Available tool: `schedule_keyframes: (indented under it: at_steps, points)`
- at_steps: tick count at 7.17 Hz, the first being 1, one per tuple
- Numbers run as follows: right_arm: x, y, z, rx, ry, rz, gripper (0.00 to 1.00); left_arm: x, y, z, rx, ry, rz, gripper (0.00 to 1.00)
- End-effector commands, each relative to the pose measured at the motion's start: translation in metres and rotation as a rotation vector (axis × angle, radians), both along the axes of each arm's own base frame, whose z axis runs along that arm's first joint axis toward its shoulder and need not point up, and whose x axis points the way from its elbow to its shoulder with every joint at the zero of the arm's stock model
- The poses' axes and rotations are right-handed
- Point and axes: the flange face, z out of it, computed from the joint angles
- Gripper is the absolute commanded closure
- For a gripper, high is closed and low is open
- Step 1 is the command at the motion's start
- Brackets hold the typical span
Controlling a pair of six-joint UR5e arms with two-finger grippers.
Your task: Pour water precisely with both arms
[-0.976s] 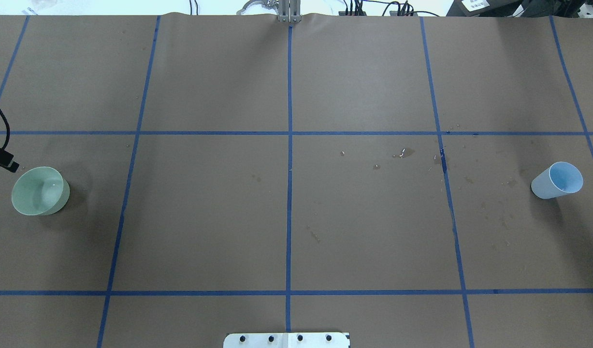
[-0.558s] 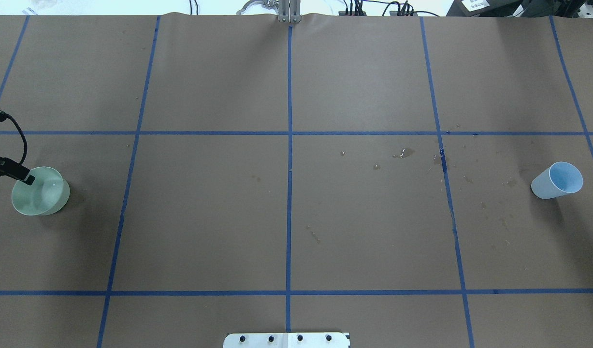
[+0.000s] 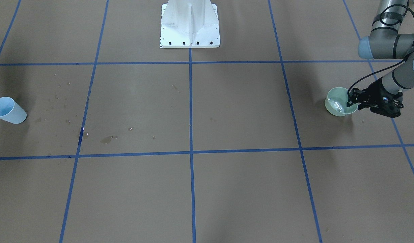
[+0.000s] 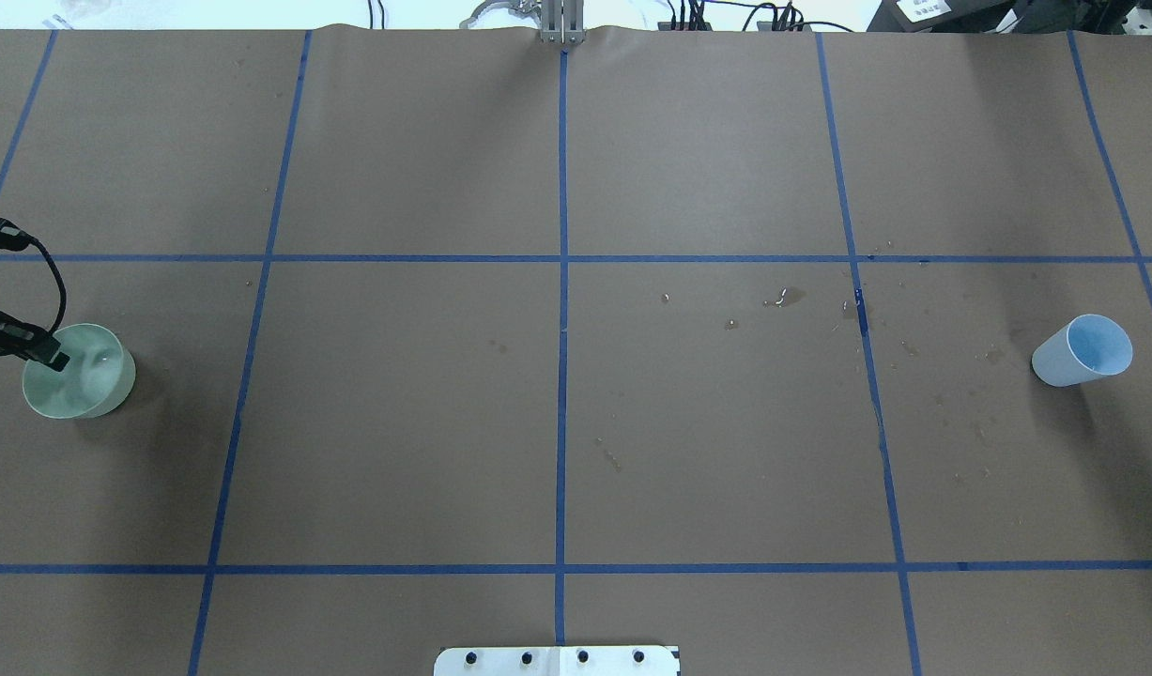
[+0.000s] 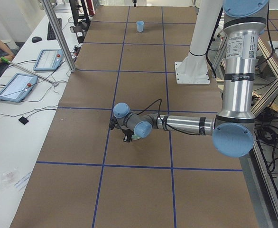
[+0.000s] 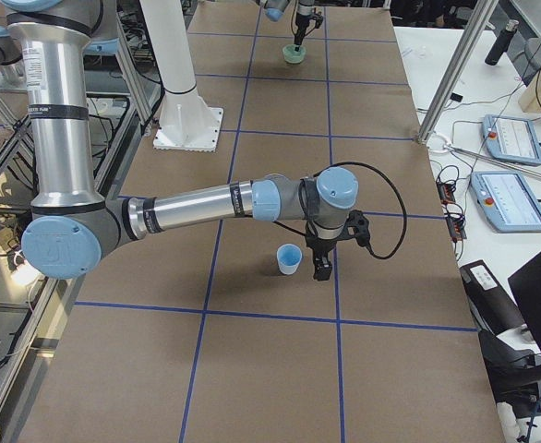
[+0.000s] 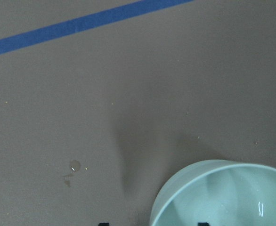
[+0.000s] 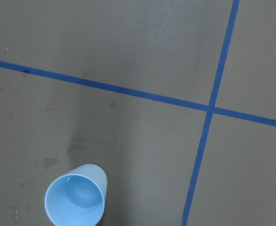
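A pale green bowl (image 4: 80,390) stands at the table's left end, with water (image 3: 335,104) glinting inside. My left gripper (image 3: 352,100) is open at the bowl's left rim (image 7: 175,197). In the left wrist view one fingertip (image 7: 104,223) is outside the rim and the other inside. The left arm (image 5: 181,124) reaches low over the table. A light blue cup (image 4: 1082,352) stands upright at the right end with a little liquid in it (image 8: 77,200). My right gripper (image 6: 321,266) hangs just beside the cup (image 6: 290,258); I cannot tell if it is open or shut.
Water drops and damp stains (image 4: 787,298) lie right of centre on the brown paper with blue tape lines. The white pedestal base (image 3: 190,27) sits at the robot's edge. Side benches hold tablets (image 6: 506,138) and cables.
My left gripper came in from the table's left edge to the green bowl's rim and now sits over it. The bowl and the cup have not moved.
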Motion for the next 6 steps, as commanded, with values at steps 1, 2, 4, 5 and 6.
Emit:
schedule_keyframes:
  at_steps: [1,2,4,5,6]
  points:
    - [0.0,0.0,0.0,0.0,0.0,0.0,0.0,0.001,-0.001,-0.012,-0.021,0.009,-0.035,1.0]
    - [0.0,0.0,0.0,0.004,0.001,-0.002,0.0,0.007,-0.008,-0.052,-0.033,0.049,-0.076,1.0]
    - [-0.004,0.0,0.001,0.002,0.001,-0.009,0.0,0.045,-0.033,-0.164,-0.129,0.186,-0.155,1.0]
    - [-0.005,0.0,-0.001,0.003,0.001,-0.011,0.0,0.088,-0.021,-0.213,-0.178,0.222,-0.15,1.0]
    - [-0.011,-0.002,-0.001,0.029,0.001,-0.021,0.0,0.142,-0.017,-0.271,-0.239,0.253,-0.174,1.0]
